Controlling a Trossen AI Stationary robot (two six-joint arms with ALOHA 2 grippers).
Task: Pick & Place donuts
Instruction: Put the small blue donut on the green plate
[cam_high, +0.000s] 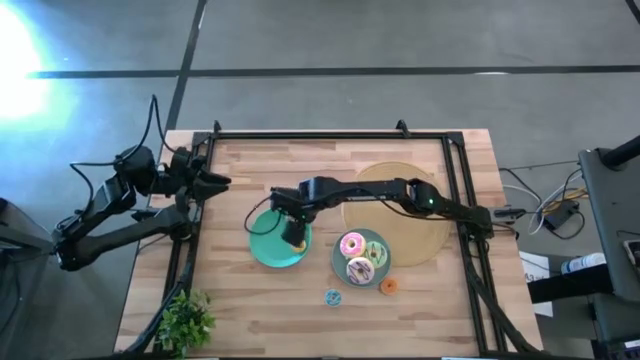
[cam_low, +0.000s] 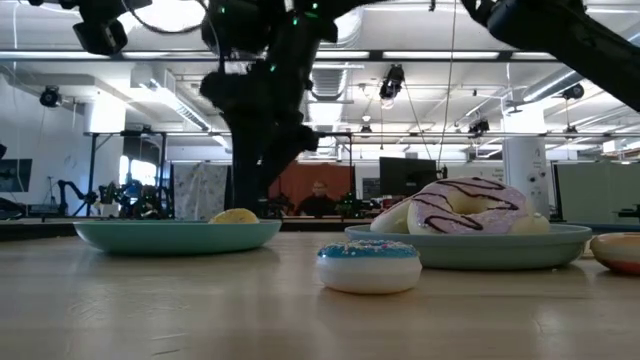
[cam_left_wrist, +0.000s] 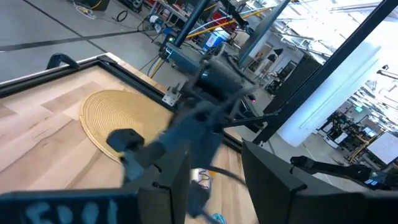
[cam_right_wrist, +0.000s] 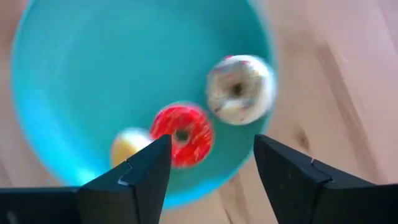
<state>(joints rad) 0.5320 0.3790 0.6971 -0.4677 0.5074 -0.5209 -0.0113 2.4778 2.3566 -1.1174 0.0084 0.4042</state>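
Observation:
My right gripper (cam_high: 293, 236) hangs open over the left teal plate (cam_high: 262, 250), pointing down and touching nothing. In the right wrist view its fingers (cam_right_wrist: 212, 142) frame a red donut (cam_right_wrist: 181, 134), a white sprinkled donut (cam_right_wrist: 239, 90) and a yellow piece (cam_right_wrist: 127, 147), all lying flat in that plate (cam_right_wrist: 74, 81). The second teal plate (cam_high: 371, 283) holds a pink donut (cam_high: 352, 243), a white-brown one (cam_high: 358, 270) and a green one (cam_high: 379, 252). A tiny blue donut (cam_high: 332, 296) and an orange one (cam_high: 388, 286) lie on the table. My left gripper (cam_high: 215, 183) waits open at the left edge.
The tan woven disc (cam_high: 405, 205) lies under the right arm's forearm, toward the far right. A small green plant (cam_high: 186, 320) stands at the near left corner. A black frame (cam_high: 330, 136) runs around the table. In the low view the blue donut (cam_low: 368, 265) sits nearest.

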